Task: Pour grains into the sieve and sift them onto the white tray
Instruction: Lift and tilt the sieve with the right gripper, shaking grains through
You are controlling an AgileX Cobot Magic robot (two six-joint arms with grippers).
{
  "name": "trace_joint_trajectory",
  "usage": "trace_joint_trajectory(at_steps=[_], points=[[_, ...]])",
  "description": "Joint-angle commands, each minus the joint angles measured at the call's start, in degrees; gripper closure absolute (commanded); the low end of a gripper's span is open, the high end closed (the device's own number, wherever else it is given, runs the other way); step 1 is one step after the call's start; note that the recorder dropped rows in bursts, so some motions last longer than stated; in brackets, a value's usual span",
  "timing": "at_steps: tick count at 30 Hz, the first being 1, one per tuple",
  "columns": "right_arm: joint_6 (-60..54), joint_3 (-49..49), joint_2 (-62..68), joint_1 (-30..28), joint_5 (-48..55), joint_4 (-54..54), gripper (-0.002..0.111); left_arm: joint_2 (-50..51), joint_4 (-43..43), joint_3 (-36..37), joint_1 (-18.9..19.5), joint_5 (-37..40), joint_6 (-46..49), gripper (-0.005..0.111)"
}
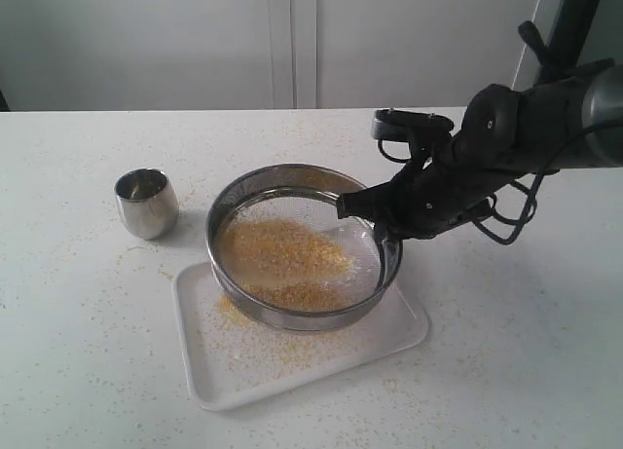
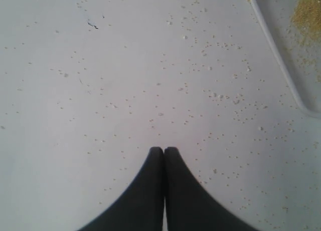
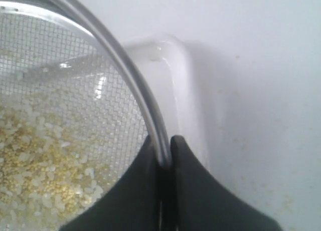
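As the right pincer (image 1: pixel 382 235) clamps the sieve (image 1: pixel 292 319) by its rim at centre-right of frame, the grains (image 1: pixel 282 259) lie leftward over the white tray (image 1: pixel 397 329); the left pincer (image 2: pixel 164 152) is clenched, empty.

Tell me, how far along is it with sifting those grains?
Pouring looks done: the grains lie in the sieve, and the steel cup stands aside. In hand: the right fingers pinch the sieve's rim over the white tray, already dusted yellow. Left: a large heap sits unsifted on the mesh.
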Motion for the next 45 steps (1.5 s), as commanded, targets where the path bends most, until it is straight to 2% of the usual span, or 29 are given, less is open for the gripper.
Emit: trace_joint_trajectory(at_steps=[1,3,6,8,11,13,14,16,18,21,24,25,28,30,33,35,36,39,41,45], points=[[13.05,-0.58,-1.49,-0.44,-0.86,-13.08,0.108,-0.52,-0.48,0.27,0.12,0.38,0.02,0.107],[16.76,-0.6,-1.49,0.04,-0.68,-13.07,0.108,-0.52,-0.48,0.27,0.12,0.38,0.02,0.107],[12.73,-0.6,-1.49,3.36,2.2,-14.09,0.108,-0.52,-0.48,0.27,0.12,0.38,0.02,0.107],[12.77,-0.6,-1.49,4.58,2.69,-19.56,0.108,-0.52,-0.48,0.27,0.12,0.38,0.02,0.107],[26.13,-0.65,-1.49,2.75,0.84,-30.01,0.108,-0.52,-0.48,0.27,0.12,0.38,0.02,0.107],[31.67,-0.74,-1.49,1.68,0.36,-29.16,0.108,-0.52,-0.48,0.27,0.12,0.38,0.02,0.107],[30.35,-0.74,-1.49,2.04,0.95,-27.24,0.108,-0.52,-0.48,0.27,0.12,0.38,0.02,0.107],[20.36,-0.74,-1.49,5.2,3.37,-21.57,0.108,-0.52,-0.48,0.27,0.12,0.38,0.02,0.107],[14.74,-0.74,-1.49,7.43,4.48,-20.8,0.108,-0.52,-0.48,0.27,0.12,0.38,0.02,0.107],[21.97,-0.74,-1.39,5.01,1.36,-24.49,0.108,-0.52,-0.48,0.27,0.12,0.38,0.02,0.107],[26.87,-0.74,-1.31,1.37,0.48,-22.18,0.108,-0.52,-0.48,0.27,0.12,0.38,0.02,0.107],[25.41,-0.74,-1.31,1.39,1.49,-19.77,0.108,-0.52,-0.48,0.27,0.12,0.38,0.02,0.107],[10.85,-0.74,-1.42,4.77,5.34,-12.58,0.108,-0.52,-0.48,0.27,0.12,0.38,0.02,0.107],[7.39,-0.63,-1.53,5.67,4.94,-13.64,0.108,-0.52,-0.48,0.27,0.12,0.38,0.02,0.107],[14.43,-0.63,-1.31,2.47,1.52,-19.13,0.108,-0.52,-0.48,0.27,0.12,0.38,0.02,0.107],[18.93,-0.63,-0.9,0.26,1.16,-18.12,0.108,-0.52,-0.48,0.27,0.12,0.38,0.02,0.107],[18.99,-0.63,-0.9,0.2,1.88,-16.65,0.108,-0.52,-0.48,0.27,0.12,0.38,0.02,0.107],[9.64,-0.63,-0.9,3.1,5.03,-10.62,0.108,-0.52,-0.48,0.27,0.12,0.38,0.02,0.107],[4.61,-0.63,-0.9,5.04,5.65,-10.64,0.108,-0.52,-0.48,0.27,0.12,0.38,0.02,0.107],[14.44,-0.63,-0.9,1.34,1.85,-15.55,0.108,-0.52,-0.48,0.27,0.12,0.38,0.02,0.107]])
